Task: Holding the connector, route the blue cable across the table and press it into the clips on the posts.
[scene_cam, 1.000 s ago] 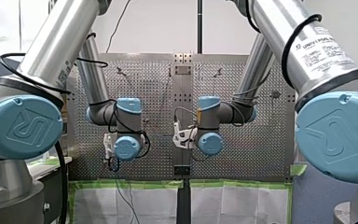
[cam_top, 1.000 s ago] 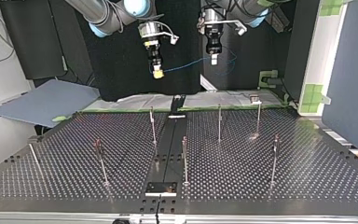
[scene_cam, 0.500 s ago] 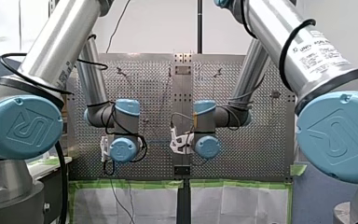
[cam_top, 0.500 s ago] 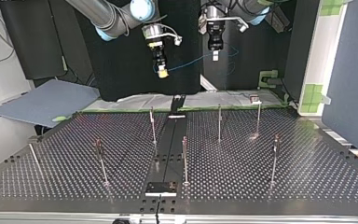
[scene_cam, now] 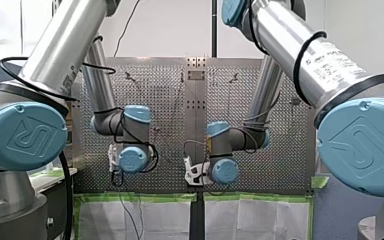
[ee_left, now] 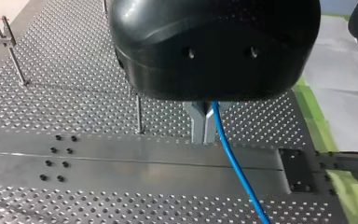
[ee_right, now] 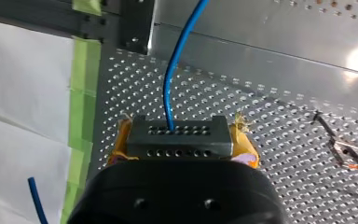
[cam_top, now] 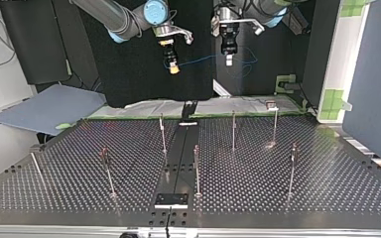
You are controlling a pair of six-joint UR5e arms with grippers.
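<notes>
Housing (ee_left: 214,46) hides most of my left gripper (ee_left: 203,125) — metal fingers (ee_left: 196,125) pressed on the blue cable (ee_left: 235,163), which slants below them. Above the table (ee_right: 284,93), my right gripper (ee_right: 178,142) pinches the connector (ee_right: 177,133) between yellow pads (ee_right: 242,140) — long axis across them, cable leaving its middle ahead.

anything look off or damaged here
The yellow pads on my right tool look frayed, with loose shreds sticking out either side of the connector they clamp. Otherwise nothing stands out: the blue cable runs cleanly out of it.
</notes>
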